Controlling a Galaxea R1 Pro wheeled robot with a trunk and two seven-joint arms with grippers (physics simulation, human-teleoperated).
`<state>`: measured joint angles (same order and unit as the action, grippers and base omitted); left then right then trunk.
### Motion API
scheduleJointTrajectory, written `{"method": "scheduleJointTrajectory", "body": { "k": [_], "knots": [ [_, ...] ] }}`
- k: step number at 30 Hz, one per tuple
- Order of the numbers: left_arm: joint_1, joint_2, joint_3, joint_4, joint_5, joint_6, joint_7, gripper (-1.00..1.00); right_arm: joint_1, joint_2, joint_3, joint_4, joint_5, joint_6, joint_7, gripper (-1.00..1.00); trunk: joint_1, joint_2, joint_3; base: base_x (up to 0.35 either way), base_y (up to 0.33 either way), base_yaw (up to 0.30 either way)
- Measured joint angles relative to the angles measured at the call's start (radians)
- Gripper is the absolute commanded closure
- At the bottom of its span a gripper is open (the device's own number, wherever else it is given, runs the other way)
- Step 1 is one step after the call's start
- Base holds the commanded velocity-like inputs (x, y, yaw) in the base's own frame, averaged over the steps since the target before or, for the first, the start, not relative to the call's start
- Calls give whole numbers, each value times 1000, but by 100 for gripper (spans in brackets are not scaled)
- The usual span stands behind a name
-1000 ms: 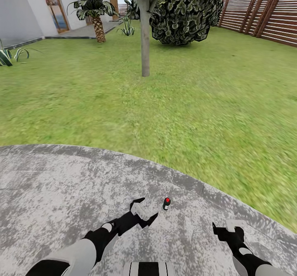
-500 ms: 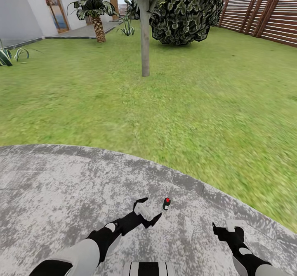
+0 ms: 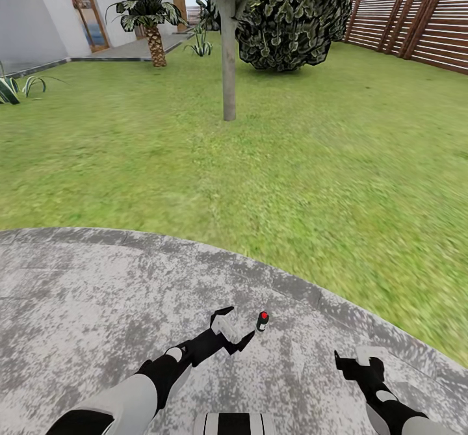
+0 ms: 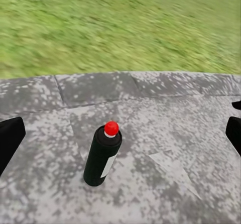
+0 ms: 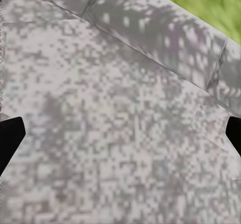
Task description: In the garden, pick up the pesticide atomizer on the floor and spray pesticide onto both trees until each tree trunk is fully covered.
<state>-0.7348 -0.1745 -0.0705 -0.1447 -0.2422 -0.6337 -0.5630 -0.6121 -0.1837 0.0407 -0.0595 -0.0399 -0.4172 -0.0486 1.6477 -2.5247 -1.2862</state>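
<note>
Atomizer: pesticide atomizer (image 4: 102, 156) stands on the grey stone paving (image 3: 78, 292), low and just right of centre in the head view (image 3: 262, 321). It shows as a dark cylinder with a pale label and a red cap.
Axis: its long axis runs close to vertical, cap up and base on the stone. In the left wrist view it leans slightly, which I judge to be the camera's angle. You cannot tell which way the nozzle faces.
Left gripper: your left gripper (image 3: 233, 331) sits just beside the atomizer, to its left in the head view, not touching it. The jaws are spread wide, with the dark fingertips (image 4: 10, 141) at either edge of the wrist view and the can between them but further out. It looks lined up so you can reach forward and close around the body.
Right gripper: your right gripper (image 3: 361, 360) hangs low at the lower right of the head view, well apart from the atomizer, over bare paving. Its jaws are spread too and hold nothing. It reads as parked out of the way.
Tree: one tree trunk (image 3: 228, 58) rises from the lawn (image 3: 292, 162) in the upper middle of the head view, far from the can.
Edges: wooden fence (image 3: 416, 25) upper right, palm (image 3: 151, 19) upper left.
</note>
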Motion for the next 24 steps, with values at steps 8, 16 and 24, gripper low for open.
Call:
{"method": "scheduleJointTrajectory", "body": {
  "k": [8, 16, 24],
  "knots": [
    [0, 0, 0, -2, 0, 0, 0, -100, 0, 3, -1, 0, -1, -1, 0, -100, 0, 0, 0, 0, 0, 0],
    [0, 0, 0, -3, 0, 0, 0, -100, 0, 4, -1, 0, -2, -2, 1, -100, 0, 0, 0, 0, 0, -77],
    [0, 0, 2, -3, -1, 0, 0, -100, 0, 4, -1, 0, -1, -2, 0, -100, 0, 0, 0, 0, 0, -49]
  ]
}}
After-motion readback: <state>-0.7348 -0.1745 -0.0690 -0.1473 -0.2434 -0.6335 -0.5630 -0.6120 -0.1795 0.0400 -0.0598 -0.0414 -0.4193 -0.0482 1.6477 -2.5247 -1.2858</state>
